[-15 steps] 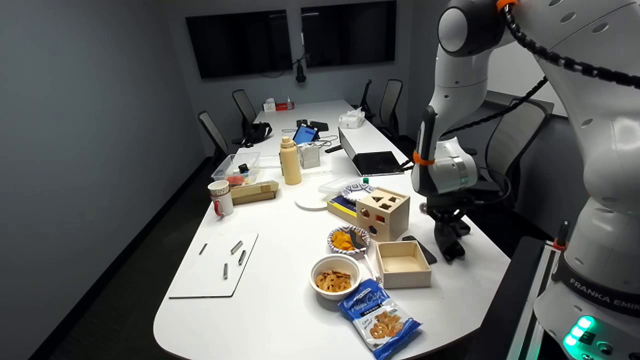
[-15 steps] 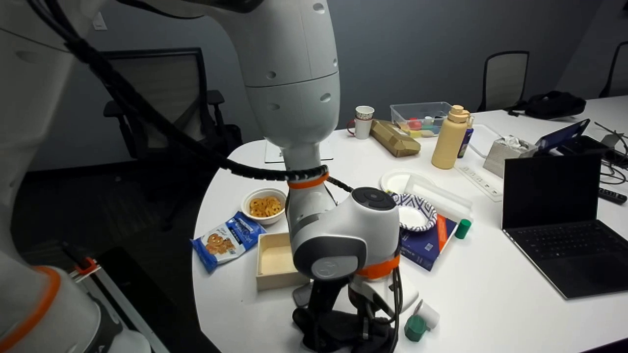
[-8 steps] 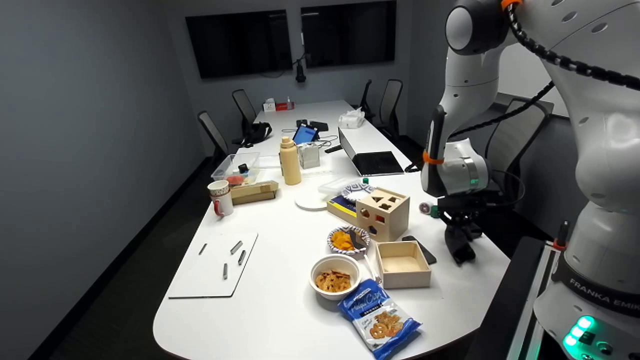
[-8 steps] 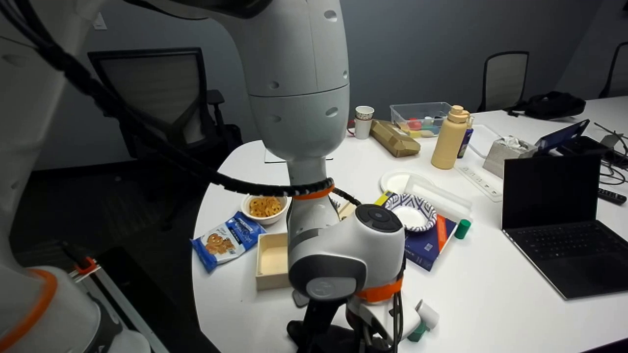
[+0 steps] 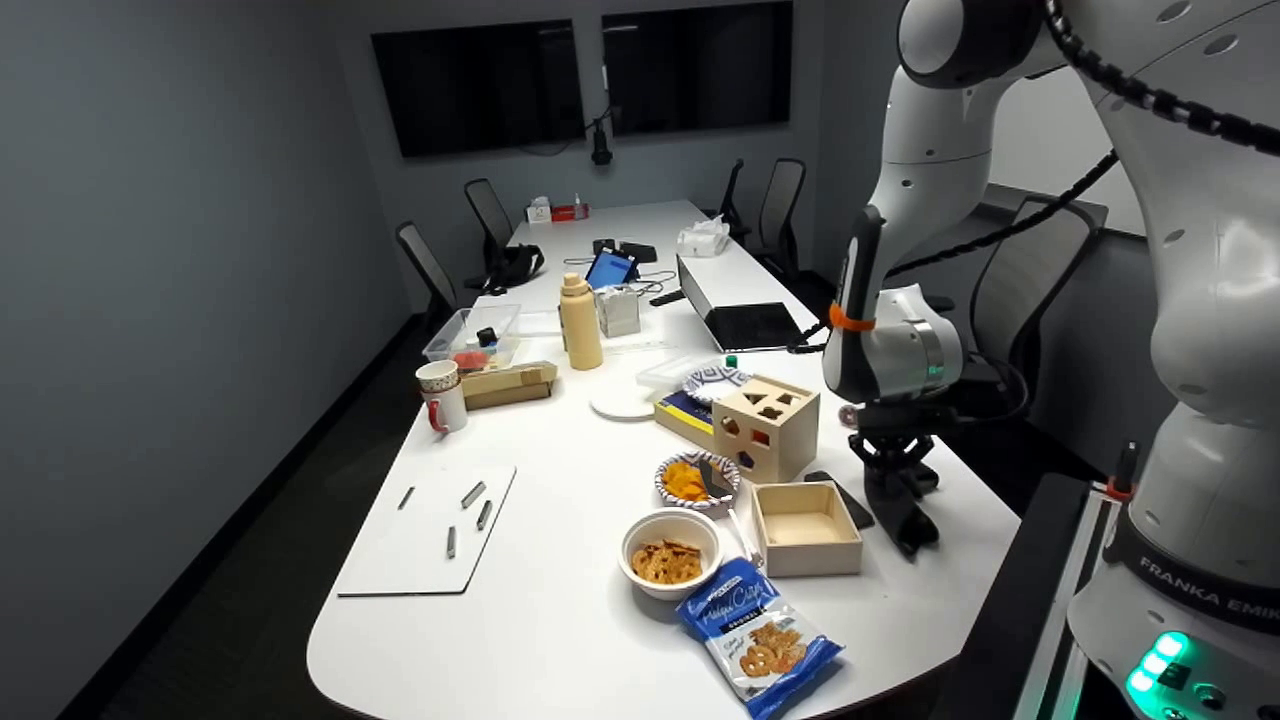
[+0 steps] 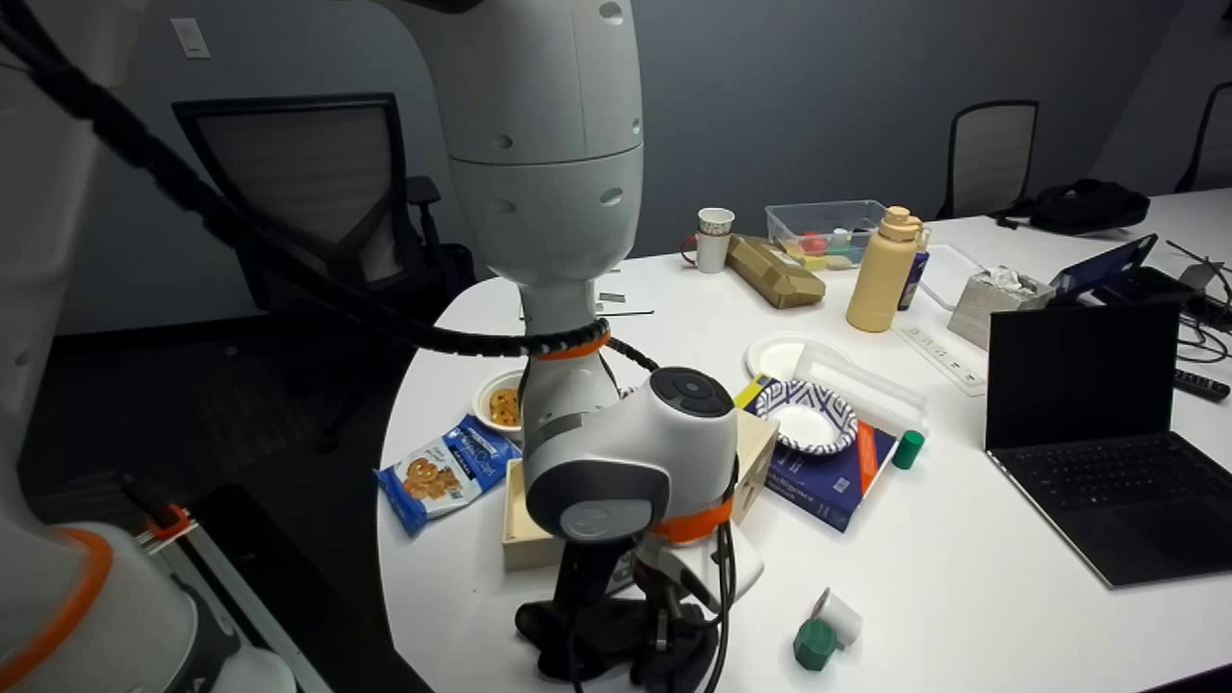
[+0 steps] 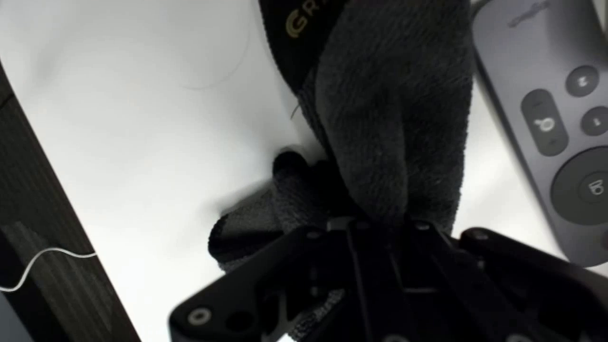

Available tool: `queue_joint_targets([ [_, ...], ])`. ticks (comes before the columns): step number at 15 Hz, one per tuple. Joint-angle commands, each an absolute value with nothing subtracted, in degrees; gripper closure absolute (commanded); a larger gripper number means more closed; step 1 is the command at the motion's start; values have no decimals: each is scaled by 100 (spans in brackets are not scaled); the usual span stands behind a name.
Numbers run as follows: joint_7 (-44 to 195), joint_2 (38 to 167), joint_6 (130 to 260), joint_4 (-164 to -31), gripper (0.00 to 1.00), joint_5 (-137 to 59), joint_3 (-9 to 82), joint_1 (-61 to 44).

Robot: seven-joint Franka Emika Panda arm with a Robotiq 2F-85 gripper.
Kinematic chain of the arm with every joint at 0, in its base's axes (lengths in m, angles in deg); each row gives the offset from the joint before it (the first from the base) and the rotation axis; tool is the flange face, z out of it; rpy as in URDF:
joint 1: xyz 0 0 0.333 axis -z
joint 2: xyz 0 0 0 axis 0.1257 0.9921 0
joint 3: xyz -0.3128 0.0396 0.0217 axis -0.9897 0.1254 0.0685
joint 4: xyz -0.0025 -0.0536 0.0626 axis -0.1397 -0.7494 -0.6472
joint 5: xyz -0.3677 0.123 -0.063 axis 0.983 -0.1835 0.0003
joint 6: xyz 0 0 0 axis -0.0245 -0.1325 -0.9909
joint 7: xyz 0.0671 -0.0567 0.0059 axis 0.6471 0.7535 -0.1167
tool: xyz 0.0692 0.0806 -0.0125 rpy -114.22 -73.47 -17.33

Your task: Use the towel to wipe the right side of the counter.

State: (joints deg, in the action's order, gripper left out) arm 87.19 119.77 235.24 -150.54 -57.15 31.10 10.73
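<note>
Dark grey cloth towel (image 7: 399, 109) with black, gold-lettered trim is on the white table (image 5: 560, 640), on the strip between the slim grey remote (image 7: 546, 128) with dark round buttons and the robot-side edge. Black two-finger gripper (image 7: 381, 228) has its jaws narrowed right down on the cloth, pinching it, folds bunched at the tips, one long flap laid out ahead. Changed over the last half second: gripper and towel have shifted in from that edge and toward the table's rounded near end. In an exterior view the faceted green block (image 6: 814, 645), part-hidden before, now shows whole beside the short white cylinder (image 6: 837, 618). Pale lidless wooden box (image 5: 815, 562) hasn't moved. Reads as mid-wipe: cloth held, stroke likely under way on the right side, not finished. Pressure on the table: can't tell. Towel now runs right up by the remote; touching or not, unclear. Next stroke probably should swing back outward, or the remote may get dragged, with the wooden box next in line.
</note>
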Motion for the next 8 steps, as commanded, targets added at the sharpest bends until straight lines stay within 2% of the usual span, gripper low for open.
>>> queue_joint_targets([
  [1, 8576, 12139, 23524, -14771, 98, -5785, 3310, 1114],
  [8, 8686, 12396, 23281, -14067, 98, -5741, 2998, 925],
])
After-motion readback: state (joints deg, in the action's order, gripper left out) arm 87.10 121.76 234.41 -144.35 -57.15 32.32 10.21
